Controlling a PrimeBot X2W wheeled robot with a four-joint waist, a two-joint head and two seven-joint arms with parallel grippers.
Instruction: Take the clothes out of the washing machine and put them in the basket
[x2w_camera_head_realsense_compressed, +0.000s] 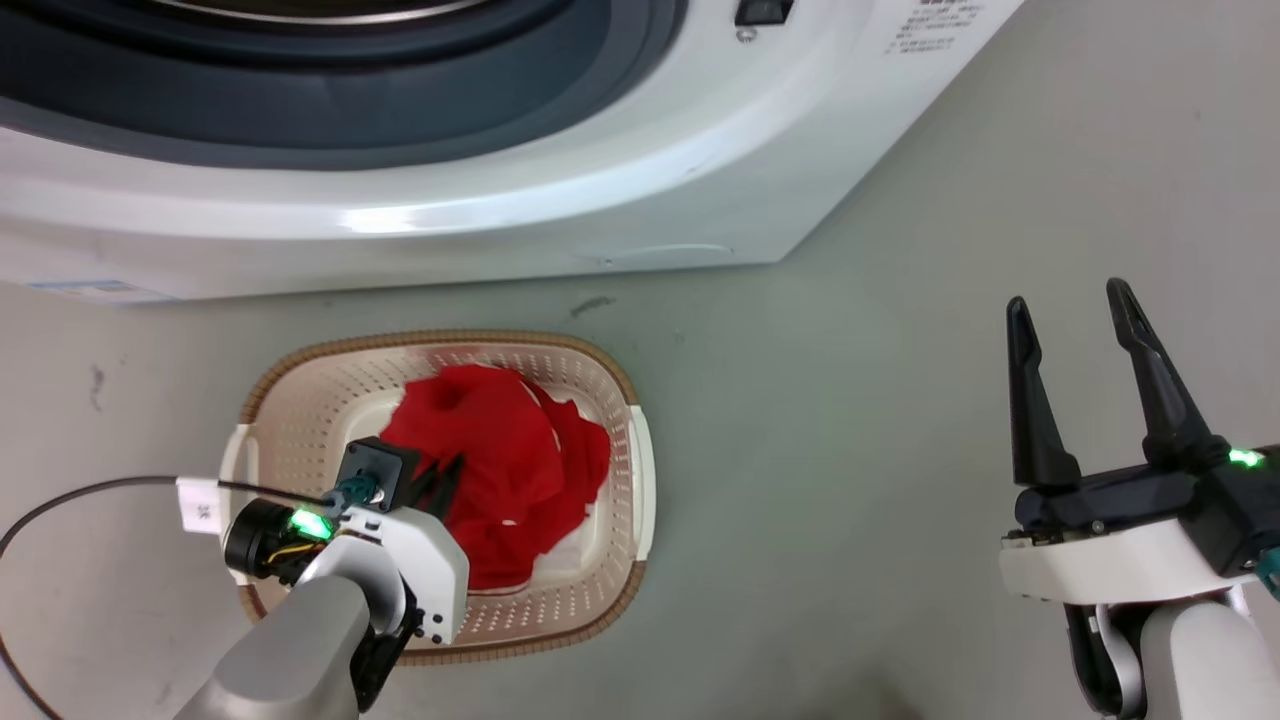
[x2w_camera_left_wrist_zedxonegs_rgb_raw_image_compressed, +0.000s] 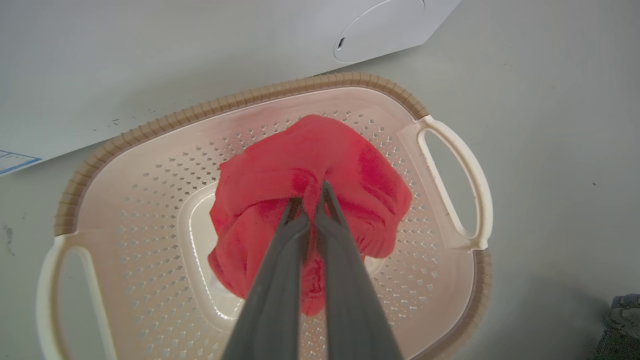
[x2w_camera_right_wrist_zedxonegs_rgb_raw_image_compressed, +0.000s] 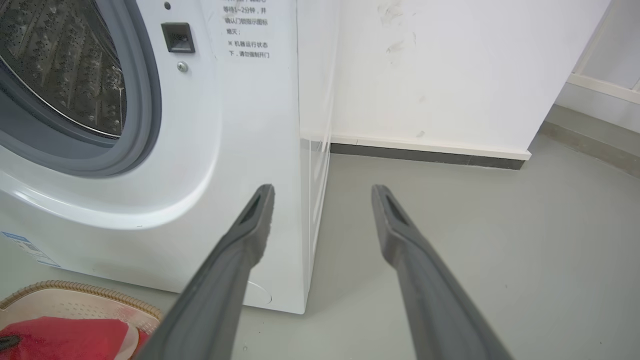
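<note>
Red clothes lie bunched inside the cream basket on the floor in front of the white washing machine. My left gripper reaches down into the basket and is shut on a fold of the red clothes, its fingers pinching the fabric. The basket has perforated sides and a brown rim. My right gripper hovers open over bare floor to the right, holding nothing. In the right wrist view the right gripper points at the washing machine corner; the steel drum looks bare where visible.
A black cable loops over the floor left of the basket. A white wall with dark skirting runs right of the machine. A corner of the basket with red cloth shows at lower left of the right wrist view.
</note>
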